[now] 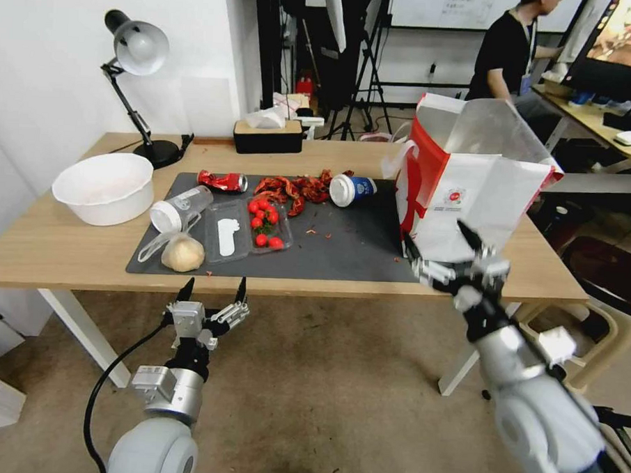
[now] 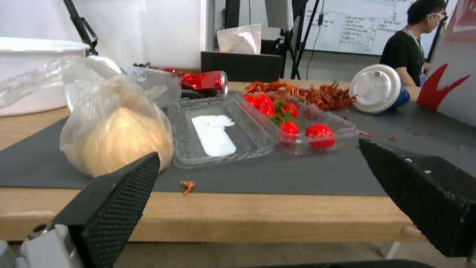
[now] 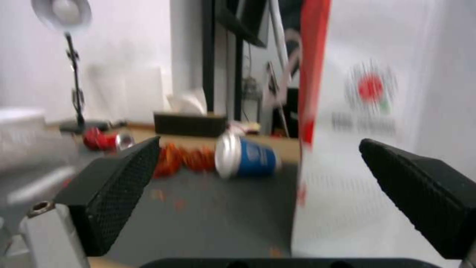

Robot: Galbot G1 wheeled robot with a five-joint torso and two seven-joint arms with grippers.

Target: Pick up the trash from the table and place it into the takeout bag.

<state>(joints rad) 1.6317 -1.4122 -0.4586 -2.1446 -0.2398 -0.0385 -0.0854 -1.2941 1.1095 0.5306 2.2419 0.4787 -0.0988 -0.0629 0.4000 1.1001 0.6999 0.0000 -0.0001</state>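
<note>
On the table's (image 1: 64,243) dark mat lie a crushed red can (image 1: 222,181), a clear lidded cup (image 1: 181,208), a bagged beige lump (image 1: 182,251) and a blue-white cup (image 1: 353,190) on its side. The white and red takeout bag (image 1: 471,180) stands open at the mat's right end. My left gripper (image 1: 213,289) hangs open just before the table's front edge, a little above table height, in front of the lump (image 2: 119,137). My right gripper (image 1: 434,238) is open and empty, close against the bag's front face (image 3: 377,111), with the blue-white cup (image 3: 248,156) beyond it.
An open clear clamshell with cherry tomatoes (image 1: 249,230) and a heap of red crayfish shells (image 1: 293,189) lie mid-mat. A white bowl (image 1: 105,187), a desk lamp (image 1: 139,54) and a tissue box (image 1: 268,133) stand at the left and back. A stool (image 1: 606,277) sits right of the table.
</note>
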